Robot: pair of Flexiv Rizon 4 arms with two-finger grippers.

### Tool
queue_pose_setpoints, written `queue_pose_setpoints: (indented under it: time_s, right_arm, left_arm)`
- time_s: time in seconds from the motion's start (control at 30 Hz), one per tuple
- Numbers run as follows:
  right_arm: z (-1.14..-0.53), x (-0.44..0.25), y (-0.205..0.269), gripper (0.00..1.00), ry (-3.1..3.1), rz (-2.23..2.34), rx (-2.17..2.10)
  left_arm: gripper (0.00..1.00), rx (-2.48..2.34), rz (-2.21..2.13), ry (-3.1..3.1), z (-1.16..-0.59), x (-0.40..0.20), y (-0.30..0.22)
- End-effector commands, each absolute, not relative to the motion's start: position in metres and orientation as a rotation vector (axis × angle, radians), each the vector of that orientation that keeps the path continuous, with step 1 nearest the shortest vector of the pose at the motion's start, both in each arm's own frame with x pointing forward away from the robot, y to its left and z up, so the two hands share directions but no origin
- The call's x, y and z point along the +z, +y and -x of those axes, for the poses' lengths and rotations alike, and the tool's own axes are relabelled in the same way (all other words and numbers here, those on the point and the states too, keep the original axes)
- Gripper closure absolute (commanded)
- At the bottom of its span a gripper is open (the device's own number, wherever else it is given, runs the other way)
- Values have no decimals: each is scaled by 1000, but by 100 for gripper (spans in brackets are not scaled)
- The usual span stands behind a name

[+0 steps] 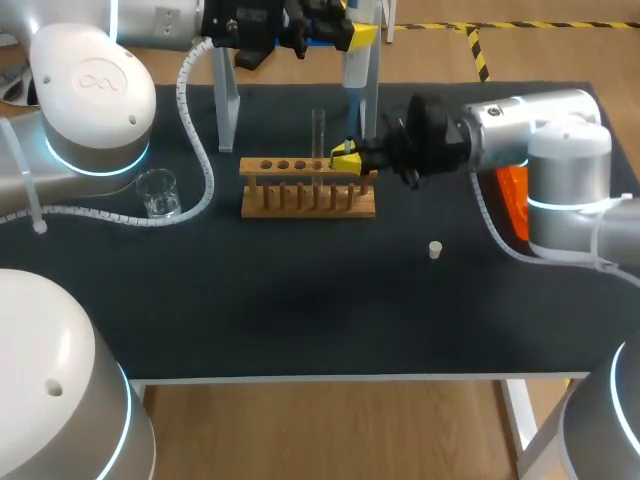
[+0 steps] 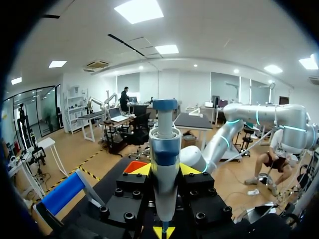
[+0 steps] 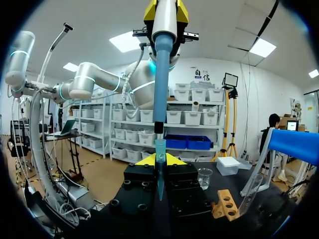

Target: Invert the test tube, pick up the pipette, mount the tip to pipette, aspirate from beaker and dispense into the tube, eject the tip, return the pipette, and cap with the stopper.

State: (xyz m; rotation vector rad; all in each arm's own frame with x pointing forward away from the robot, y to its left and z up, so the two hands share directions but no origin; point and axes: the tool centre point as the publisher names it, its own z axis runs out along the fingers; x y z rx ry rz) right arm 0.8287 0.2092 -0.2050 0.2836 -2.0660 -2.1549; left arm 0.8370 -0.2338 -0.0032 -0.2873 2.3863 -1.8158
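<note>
stopper: nearest to us, the small white stopper lies alone on the dark table top, well apart from the rack.
beaker: over by our left arm the glass beaker stands upright, nothing touching it.
rack: mid-table sits the wooden test tube rack, and the test tube stands upright in one of its holes.
right gripper: and here's the action. just beside the rack's right end, our right gripper has its fingers closed narrowly on a pipette tip, holding it upright with the wide end up.
pipette: straight above that tip hangs the pipette, its shaft pointing down at the tip's mouth. we cannot tell whether they touch.
left gripper: farthest off and high up, our left gripper is clamped on the pipette body from both sides.
step: we judge this to be mounting the tip to the pipette.
next move: it calls for keeping shaft and tip on one line and pressing them together until the tip seats, then the right fingers letting go. if they meet off-axis, the tip may tilt or slip.
</note>
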Motion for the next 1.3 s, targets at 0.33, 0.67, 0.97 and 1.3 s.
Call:
queue_pose_setpoints:
  time_s: [0.33, 0.67, 0.97, 1.3]
  right_arm:
    - [-830, -193, 208, 100, -2049, -305, -2180]
    - [-828, -185, 207, 100, -2011, -279, -2193]
    - [-826, -188, 208, 100, -2003, -256, -2175]
    - [-824, -203, 206, 100, -2024, -231, -2145]
  left_arm:
    - [100, -1817, 284, 2387, -837, -3, -232]
    - [100, -1817, 284, 2387, -837, -3, -232]
    - [100, -1817, 284, 2387, -837, -3, -232]
    - [100, -1817, 284, 2387, -837, -3, -232]
